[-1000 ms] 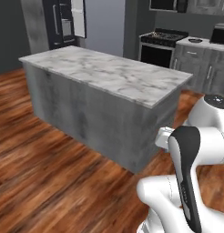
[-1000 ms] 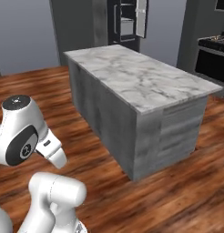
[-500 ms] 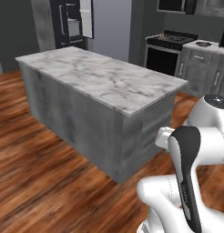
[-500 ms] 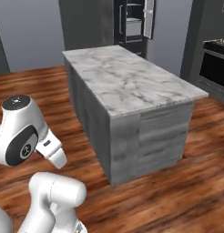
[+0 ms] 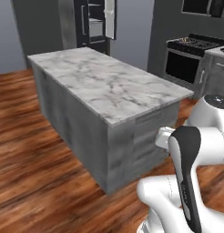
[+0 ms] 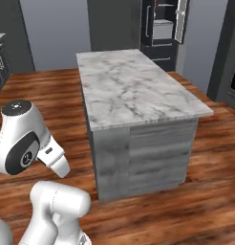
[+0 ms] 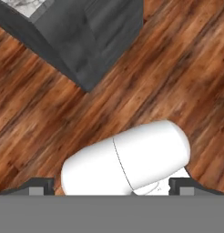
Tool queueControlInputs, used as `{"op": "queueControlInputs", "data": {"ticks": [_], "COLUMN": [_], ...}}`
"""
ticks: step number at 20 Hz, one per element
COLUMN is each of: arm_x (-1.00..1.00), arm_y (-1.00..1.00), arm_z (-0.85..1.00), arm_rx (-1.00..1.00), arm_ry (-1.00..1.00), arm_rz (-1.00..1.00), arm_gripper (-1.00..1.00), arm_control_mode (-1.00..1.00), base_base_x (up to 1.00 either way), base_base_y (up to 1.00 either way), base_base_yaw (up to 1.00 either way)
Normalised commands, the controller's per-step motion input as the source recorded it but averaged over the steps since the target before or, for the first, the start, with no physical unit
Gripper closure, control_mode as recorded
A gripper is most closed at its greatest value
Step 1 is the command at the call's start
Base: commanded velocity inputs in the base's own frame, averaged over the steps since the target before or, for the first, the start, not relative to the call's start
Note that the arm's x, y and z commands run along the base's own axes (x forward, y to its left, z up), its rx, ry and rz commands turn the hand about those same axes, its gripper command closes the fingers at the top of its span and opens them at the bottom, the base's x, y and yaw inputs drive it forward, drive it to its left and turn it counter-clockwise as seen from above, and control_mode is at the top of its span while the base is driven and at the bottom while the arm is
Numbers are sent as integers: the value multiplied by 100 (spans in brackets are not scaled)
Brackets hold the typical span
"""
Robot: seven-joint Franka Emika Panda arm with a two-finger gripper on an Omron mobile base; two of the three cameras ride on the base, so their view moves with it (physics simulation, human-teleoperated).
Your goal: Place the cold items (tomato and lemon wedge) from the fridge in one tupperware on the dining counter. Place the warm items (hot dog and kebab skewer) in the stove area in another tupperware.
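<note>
Wood floor is seen across all views, planks running diagonally in the hand view. A marble-topped block with grey panelling on its near end is centred ahead; its long axis runs away from the base toward the fridge. The fridge is set against the far wall beyond the block's far end, one door swung open, light shelves exposed; contents are too small to tell, so tomato and lemon wedge can't be placed. The stove area is seen at far right in the left base view, oven front facing the block, beside grey cabinets. The arm is folded low in front of the base, well apart from the block. In the hand view the gripper is pointed down at the floor beside the block's corner, fingertips spread wide at the bottom edge, nothing between them: released.
</note>
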Motion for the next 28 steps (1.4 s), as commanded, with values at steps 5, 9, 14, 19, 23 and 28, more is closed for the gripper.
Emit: {"op": "queueControlInputs", "data": {"ticks": [5, 9, 14, 19, 23, 28], "arm_x": [0, 0, 0, 0, 0, 0], "arm_y": [0, 0, 0, 0, 0, 0], "arm_z": [0, 0, 0, 0, 0, 0], "arm_rx": [0, 0, 0, 0, 0, 0], "arm_ry": [0, 0, 0, 0, 0, 0], "arm_rz": [0, 0, 0, 0, 0, 0], "arm_gripper": [-100, -100, -100, -100, -100, -100], "arm_control_mode": [100, 100, 100, 100, 100, 100], "base_base_x": [27, 6, -6, -21, -11, -1], "base_base_y": [-100, -100, -100, -100, -100, -100], "base_base_yaw": [38, 31, 24, 11, 7, 4]}}
